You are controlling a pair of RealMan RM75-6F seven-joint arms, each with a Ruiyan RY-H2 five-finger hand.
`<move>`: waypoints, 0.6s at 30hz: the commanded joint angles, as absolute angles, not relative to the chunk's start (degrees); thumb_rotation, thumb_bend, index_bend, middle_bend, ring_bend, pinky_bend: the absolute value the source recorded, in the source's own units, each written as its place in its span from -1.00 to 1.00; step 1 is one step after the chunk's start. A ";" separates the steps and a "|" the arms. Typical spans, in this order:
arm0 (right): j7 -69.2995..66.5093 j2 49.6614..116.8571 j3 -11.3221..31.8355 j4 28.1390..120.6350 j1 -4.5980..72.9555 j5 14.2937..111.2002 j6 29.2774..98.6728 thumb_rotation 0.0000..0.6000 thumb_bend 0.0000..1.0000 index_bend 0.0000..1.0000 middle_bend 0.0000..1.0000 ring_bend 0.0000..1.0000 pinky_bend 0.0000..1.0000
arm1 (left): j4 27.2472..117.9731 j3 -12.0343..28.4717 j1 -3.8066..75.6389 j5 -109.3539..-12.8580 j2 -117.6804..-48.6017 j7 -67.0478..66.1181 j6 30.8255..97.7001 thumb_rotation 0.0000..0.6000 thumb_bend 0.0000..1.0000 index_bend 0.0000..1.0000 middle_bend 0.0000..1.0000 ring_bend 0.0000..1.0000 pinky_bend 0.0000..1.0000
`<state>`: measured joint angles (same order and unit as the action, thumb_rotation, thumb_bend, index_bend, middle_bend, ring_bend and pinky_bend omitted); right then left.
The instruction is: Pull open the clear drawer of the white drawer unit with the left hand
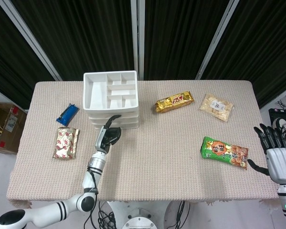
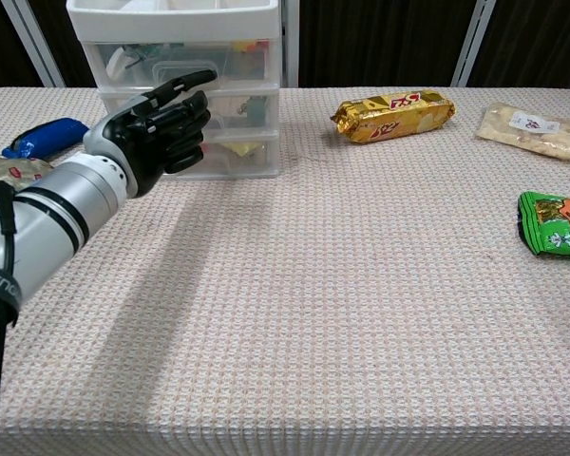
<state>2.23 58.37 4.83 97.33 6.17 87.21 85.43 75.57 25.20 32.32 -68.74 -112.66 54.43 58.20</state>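
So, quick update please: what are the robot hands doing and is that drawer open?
Left robot hand at drawer unit front, fingers curled, one extended. Right robot hand open, off table edge. Drawers look closed. Nothing in the way.

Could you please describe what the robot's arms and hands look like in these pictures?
The left robot hand has black fingers and a grey back on a silver, black-banded forearm with a thin black cable. The right robot hand also has black fingers, a pale grey back and a white wrist.

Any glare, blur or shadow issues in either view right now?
Head view: even light, sharp, dark curtain backdrop, no glare on the white drawer unit. Chest view: the left hand is sharp, and its arm casts a soft shadow on the tablecloth; clear drawer fronts stay readable.
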 commanded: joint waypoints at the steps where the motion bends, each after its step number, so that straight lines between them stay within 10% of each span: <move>1: 2.18 58.39 4.77 97.29 6.07 87.15 85.48 1.00 -0.82 -1.00 -0.97 -1.00 -1.00 | 74.77 25.76 32.90 -68.75 -112.83 56.32 57.14 1.00 0.11 -0.42 0.74 0.93 1.00; 18: 2.18 58.50 4.60 97.40 5.84 87.54 85.74 1.00 -0.82 -1.00 -0.97 -1.00 -1.00 | 77.07 22.88 30.88 -71.25 -111.18 59.63 58.86 1.00 0.11 -0.07 0.74 0.94 1.00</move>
<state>2.18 58.50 4.60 97.39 5.84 87.54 85.74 76.91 23.05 31.04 -71.09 -111.31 59.51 58.72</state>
